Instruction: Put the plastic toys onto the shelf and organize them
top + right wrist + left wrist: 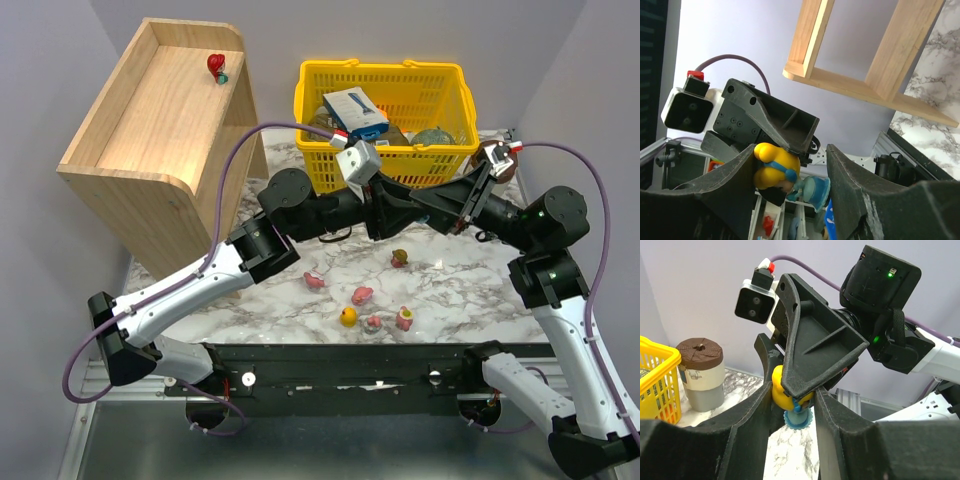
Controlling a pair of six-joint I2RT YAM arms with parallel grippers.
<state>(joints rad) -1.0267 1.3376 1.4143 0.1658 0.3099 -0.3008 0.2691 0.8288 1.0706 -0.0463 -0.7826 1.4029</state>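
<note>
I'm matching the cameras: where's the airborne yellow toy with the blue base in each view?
Top external: hidden, mid-frame.
Left wrist: yellow toy, lower centre.
Right wrist: yellow toy, lower left of centre.
Shared landmark: marble table.

1. Box (355, 110) in the basket (301, 100): blue-and-white print, too small to read.
2. Cup (702, 387): small mark on its side, illegible.
3. Nothing else carries readable text.
</note>
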